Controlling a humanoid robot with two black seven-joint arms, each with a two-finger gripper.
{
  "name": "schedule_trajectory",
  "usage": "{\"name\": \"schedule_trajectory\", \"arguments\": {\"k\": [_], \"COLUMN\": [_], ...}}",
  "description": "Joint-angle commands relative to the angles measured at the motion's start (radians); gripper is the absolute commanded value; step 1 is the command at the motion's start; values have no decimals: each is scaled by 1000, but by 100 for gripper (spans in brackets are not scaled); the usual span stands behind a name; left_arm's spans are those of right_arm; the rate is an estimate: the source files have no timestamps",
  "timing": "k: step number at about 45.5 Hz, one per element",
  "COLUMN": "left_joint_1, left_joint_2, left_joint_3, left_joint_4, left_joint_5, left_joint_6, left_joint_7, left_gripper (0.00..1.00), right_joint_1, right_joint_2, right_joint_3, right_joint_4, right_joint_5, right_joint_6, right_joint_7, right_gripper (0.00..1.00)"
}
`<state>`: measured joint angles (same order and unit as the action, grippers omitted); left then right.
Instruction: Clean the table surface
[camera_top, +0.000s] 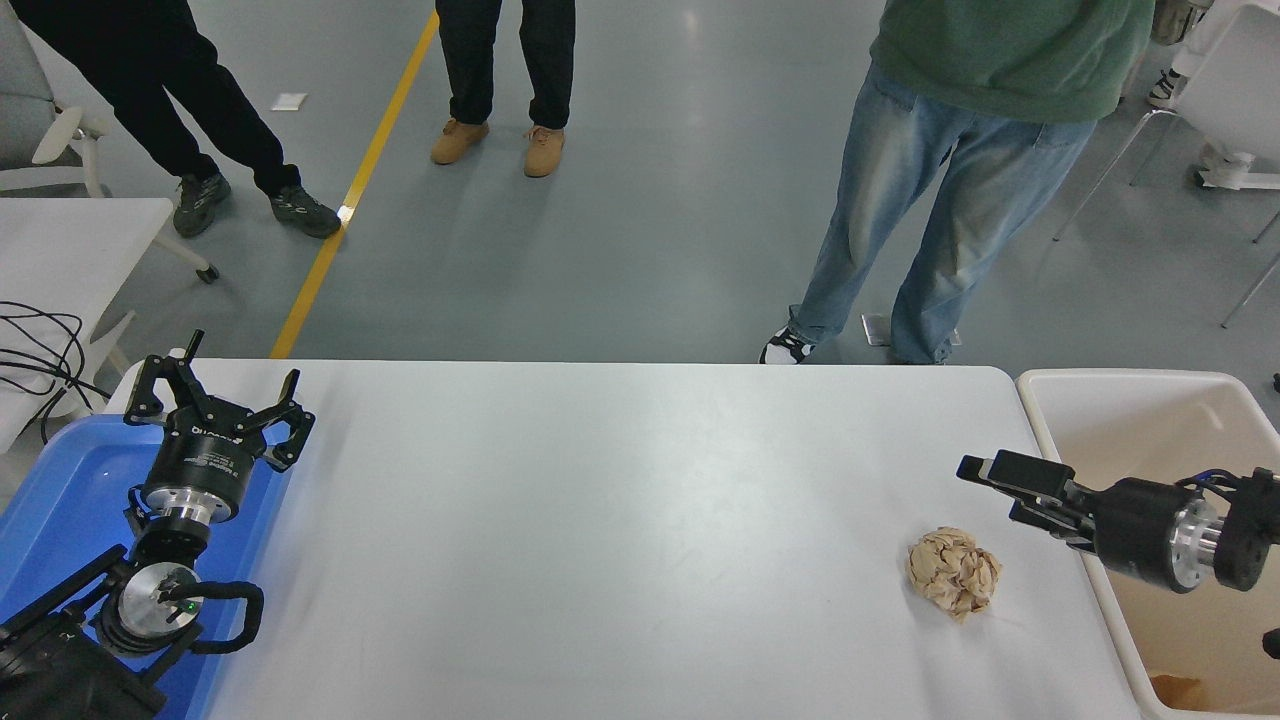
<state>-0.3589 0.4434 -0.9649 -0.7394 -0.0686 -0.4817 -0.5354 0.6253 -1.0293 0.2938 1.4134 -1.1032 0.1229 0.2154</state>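
The table surface (620, 520) is a wide white top filling the lower middle of the head view. A crumpled brown paper ball (952, 572) lies on it near the right end. My right gripper (990, 490) reaches in from the right edge, turned sideways with its fingers pointing left. It hangs open and empty just above and to the right of the ball, not touching it. My left gripper (215, 395) is parked open at the lower left, over a blue tray (60, 490).
A beige bin (1130, 395) stands against the table's right end, with a brown scrap (1175, 688) at its bottom. Three people stand on the far side; the one in jeans (930, 200) is closest to the table's edge. A smaller white table (70, 240) and cables are at left.
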Motion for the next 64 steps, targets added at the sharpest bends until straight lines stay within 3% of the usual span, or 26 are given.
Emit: {"name": "schedule_trajectory", "arguments": {"k": [1, 13, 45, 64], "left_joint_1": [0, 0, 0, 0], "left_joint_2": [0, 0, 0, 0], "left_joint_3": [0, 0, 0, 0], "left_joint_4": [0, 0, 0, 0], "left_joint_5": [0, 0, 0, 0], "left_joint_6": [0, 0, 0, 0], "left_joint_7": [0, 0, 0, 0], "left_gripper": [99, 99, 99, 99], "right_joint_1": [28, 24, 71, 129], "right_joint_2": [-5, 38, 184, 268], "right_joint_3": [-38, -39, -94, -202], "right_joint_4": [-7, -7, -116, -281], "right_joint_5": [-175, -391, -435, -438], "right_joint_6": [-5, -43, -35, -107], "right_joint_7": [1, 1, -4, 2], "right_gripper": [99, 99, 99, 99]}}
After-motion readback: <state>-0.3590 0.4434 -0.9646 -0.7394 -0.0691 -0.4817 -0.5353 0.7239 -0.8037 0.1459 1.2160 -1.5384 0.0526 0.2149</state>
